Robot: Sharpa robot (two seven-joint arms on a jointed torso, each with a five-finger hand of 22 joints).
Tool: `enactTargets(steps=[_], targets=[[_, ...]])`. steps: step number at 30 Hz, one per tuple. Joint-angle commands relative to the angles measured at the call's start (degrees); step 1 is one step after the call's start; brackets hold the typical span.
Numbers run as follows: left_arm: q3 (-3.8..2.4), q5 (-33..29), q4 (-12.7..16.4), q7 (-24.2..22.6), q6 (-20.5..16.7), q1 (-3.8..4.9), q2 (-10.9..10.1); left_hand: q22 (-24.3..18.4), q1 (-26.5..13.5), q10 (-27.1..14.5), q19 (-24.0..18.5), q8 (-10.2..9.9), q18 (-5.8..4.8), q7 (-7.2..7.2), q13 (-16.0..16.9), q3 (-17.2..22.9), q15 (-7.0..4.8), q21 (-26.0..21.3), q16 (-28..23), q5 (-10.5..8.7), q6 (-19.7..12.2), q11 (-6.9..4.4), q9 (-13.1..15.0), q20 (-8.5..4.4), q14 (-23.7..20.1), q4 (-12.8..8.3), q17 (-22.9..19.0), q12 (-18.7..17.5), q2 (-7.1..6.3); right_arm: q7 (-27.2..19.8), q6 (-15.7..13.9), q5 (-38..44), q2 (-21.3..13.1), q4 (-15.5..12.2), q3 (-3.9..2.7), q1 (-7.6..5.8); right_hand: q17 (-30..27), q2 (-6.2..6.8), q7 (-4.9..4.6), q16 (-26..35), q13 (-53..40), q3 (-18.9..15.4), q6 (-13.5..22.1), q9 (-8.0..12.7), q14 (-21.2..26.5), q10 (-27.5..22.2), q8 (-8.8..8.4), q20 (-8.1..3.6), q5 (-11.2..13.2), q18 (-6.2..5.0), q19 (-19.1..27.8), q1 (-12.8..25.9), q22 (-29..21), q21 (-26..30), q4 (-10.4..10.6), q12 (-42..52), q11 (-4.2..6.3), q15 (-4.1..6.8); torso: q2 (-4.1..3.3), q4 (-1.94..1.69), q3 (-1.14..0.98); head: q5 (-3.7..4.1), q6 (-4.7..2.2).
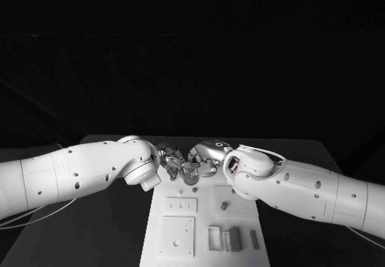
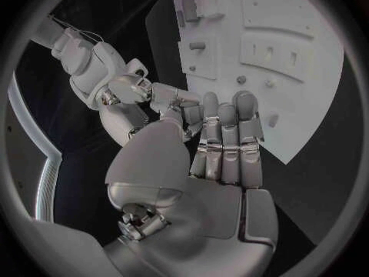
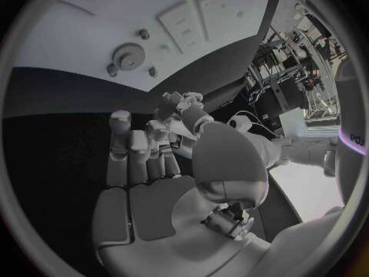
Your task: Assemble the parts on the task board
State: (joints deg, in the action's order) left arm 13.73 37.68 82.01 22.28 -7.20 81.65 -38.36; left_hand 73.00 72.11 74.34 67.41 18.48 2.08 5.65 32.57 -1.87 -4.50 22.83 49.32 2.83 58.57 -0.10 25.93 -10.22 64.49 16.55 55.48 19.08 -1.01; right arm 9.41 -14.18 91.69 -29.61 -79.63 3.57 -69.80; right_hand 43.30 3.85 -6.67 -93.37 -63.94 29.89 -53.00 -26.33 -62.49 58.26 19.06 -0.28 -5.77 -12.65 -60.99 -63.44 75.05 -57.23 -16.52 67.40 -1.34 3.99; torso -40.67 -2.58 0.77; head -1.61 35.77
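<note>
The white task board (image 1: 201, 250) lies lengthwise in the middle of the table. My left hand (image 1: 168, 158) and right hand (image 1: 205, 158) meet fingertip to fingertip just above its far end. In the left wrist view my left hand (image 2: 223, 143) has its fingers stretched side by side, with the right hand (image 2: 147, 97) touching near the thumb. In the right wrist view the right hand (image 3: 150, 143) meets the left hand's fingers (image 3: 181, 102). Whether a part sits between them is hidden. A gear (image 3: 126, 56) lies on the board (image 3: 92, 24) below the hands.
On the board lie a slotted plate (image 1: 181, 204), a plate with a peg (image 1: 225, 206), a square plate (image 1: 176, 233) and grey upright pieces (image 1: 234, 236) at the near end. Small pegs (image 3: 143, 34) stand near the gear. Black table (image 1: 104, 233) flanks the board on both sides.
</note>
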Motion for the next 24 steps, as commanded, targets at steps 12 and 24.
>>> enactTargets(steps=[12,24], targets=[[-0.06,-0.77,0.17,-0.43,-1.54,0.03,0.10,0.87,8.46,0.23,0.54,0.13,1.13,0.21,0.66,5.62,-0.44,0.07,1.28,-0.02,0.60,0.10,0.09,-0.10,-0.17,-0.23,-0.60,0.28,0.82,0.08,1.07,0.88,0.16,0.00,-0.01,0.05,0.11,-0.28,-0.86,0.36,0.18,-0.39,-0.95,-0.08,-0.20,-0.30,-0.05,-0.35,-0.19,-2.35,0.00,-0.40,0.76,-0.18,0.03,0.25,0.09,0.50,-0.04,-0.03,0.00,-0.15,0.06],[-0.07,-3.11,0.65,-0.49,-1.45,-0.05,0.14,1.49,12.45,0.13,0.41,-0.05,0.89,0.34,0.98,8.21,-0.36,-0.18,1.84,0.01,0.38,0.22,0.07,-0.06,-0.46,-0.29,-1.11,0.14,0.66,0.00,1.19,0.88,0.46,0.41,-0.01,0.05,0.12,-0.33,-0.84,0.37,0.24,-0.40,-0.99,-0.10,-0.20,-0.31,-0.05,-0.35,-0.19,-2.35,0.00,-0.36,0.76,-0.18,0.05,0.29,0.11,0.51,-0.04,-0.07,-0.06,-0.24,0.24]])
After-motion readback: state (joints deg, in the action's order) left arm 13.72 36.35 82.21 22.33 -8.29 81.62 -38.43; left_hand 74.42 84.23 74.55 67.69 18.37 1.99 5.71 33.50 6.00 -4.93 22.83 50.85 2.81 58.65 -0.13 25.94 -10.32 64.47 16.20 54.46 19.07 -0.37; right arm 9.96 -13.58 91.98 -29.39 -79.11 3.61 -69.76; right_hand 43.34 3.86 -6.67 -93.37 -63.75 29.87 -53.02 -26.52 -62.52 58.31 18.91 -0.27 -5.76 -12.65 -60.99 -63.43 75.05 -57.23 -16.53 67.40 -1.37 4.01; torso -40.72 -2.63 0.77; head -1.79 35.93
